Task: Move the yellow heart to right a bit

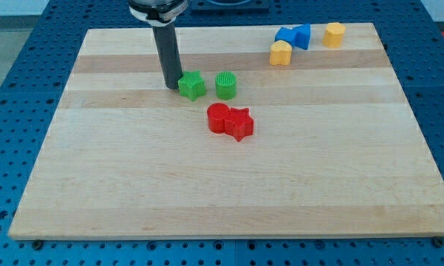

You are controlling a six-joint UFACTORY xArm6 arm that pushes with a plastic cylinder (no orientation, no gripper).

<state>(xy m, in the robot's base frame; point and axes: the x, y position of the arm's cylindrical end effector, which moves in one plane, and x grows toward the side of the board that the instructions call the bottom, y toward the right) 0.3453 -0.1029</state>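
Straight dark grey rod [168, 55], black-and-white round mount [156, 10] above it

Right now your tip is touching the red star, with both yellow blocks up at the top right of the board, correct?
Not quite. The camera view shows my tip against the green star, not the red star. Both yellow blocks are indeed at the board's top right.

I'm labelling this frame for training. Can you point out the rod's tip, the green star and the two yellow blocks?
my tip [173, 86]: camera view, rod's very end.
green star [192, 86]: camera view, top face.
lower yellow block [281, 52]: camera view, top face.
upper yellow block [335, 34]: camera view, top face.
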